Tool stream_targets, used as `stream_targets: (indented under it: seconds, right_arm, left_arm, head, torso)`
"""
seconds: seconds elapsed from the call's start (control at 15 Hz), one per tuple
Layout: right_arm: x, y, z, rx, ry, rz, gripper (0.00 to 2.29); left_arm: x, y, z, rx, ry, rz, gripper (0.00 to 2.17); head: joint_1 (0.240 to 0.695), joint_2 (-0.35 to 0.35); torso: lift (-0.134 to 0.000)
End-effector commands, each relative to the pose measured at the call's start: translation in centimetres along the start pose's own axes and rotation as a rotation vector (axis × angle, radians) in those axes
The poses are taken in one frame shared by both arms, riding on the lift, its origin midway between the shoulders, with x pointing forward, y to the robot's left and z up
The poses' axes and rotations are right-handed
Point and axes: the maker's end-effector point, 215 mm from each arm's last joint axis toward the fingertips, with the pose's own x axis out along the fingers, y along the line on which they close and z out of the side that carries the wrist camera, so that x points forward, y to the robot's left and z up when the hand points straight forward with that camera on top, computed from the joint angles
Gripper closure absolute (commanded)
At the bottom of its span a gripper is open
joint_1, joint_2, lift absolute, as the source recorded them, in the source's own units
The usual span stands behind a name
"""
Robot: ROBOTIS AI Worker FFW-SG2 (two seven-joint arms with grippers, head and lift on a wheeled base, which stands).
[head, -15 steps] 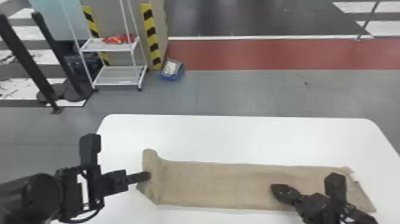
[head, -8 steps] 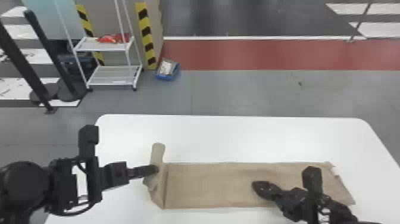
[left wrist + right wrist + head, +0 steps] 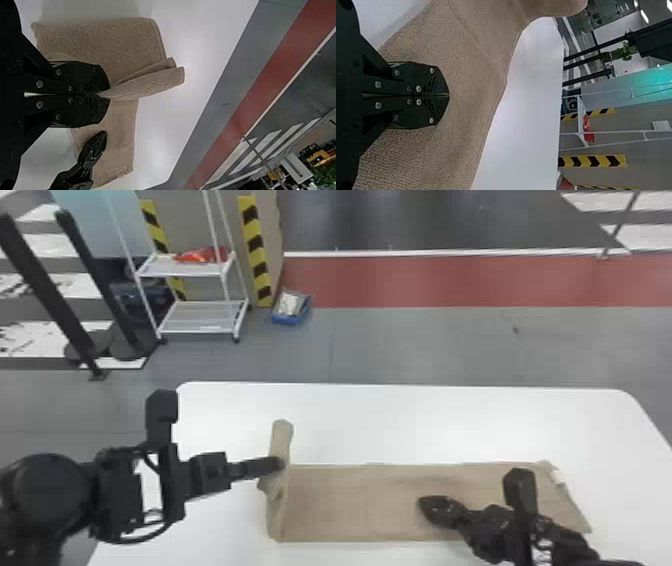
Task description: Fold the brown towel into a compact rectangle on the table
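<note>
The brown towel [image 3: 360, 505] lay in a long strip across the white counter [image 3: 450, 420], its left end gathered up by the left gripper [image 3: 281, 463]. Those jaws were clenched on the cloth, and in the left wrist view a doubled flap stuck out beyond their tips. Toward the towel's right half, the right gripper [image 3: 424, 504] was over the strip, its jaws pressed together with no cloth between the tips; whether they touched the towel below, I could not tell. On the floor beyond stood a white wheeled rack [image 3: 200, 310], with a blue bin [image 3: 290, 319] near it.
</note>
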Motion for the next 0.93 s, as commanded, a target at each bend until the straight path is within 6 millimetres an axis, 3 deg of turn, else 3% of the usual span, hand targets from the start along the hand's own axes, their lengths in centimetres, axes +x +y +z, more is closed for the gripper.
stream_targets:
  seconds: [0.0, 0.2, 0.33, 0.6, 0.87]
  right_arm:
    - [-0.9, 0.1, 1.5, 0.009, -0.057, 0.003, 1.29]
    - [-2.9, -1.0, 2.8, 0.010, -0.106, -0.020, 1.29]
    - [-2.5, -1.4, 3.1, 0.023, -0.108, -0.018, 1.29]
    - [-1.2, -1.1, 1.9, 0.036, -0.073, -0.006, 1.29]
    - [-0.5, -0.7, 1.6, 0.028, -0.067, -0.001, 1.29]
  left_arm:
    - [-0.2, -0.2, 0.3, 0.008, -0.008, 0.001, 1.79]
    - [0.8, -1.5, -0.2, 0.029, 0.006, -0.012, 1.79]
    - [2.2, -3.0, -0.5, 0.050, 0.006, -0.029, 1.79]
    - [4.2, -6.7, -0.4, 0.072, 0.004, -0.083, 1.79]
    - [4.5, -9.7, -0.4, 0.076, 0.010, -0.148, 1.79]
  head:
    - [0.695, 0.059]
    - [0.695, 0.053]
    - [0.695, 0.030]
    - [0.695, -0.029]
    - [0.695, -0.059]
  torso:
    - [0.000]
    - [0.000]
    - [0.000]
    - [0.000]
    - [0.000]
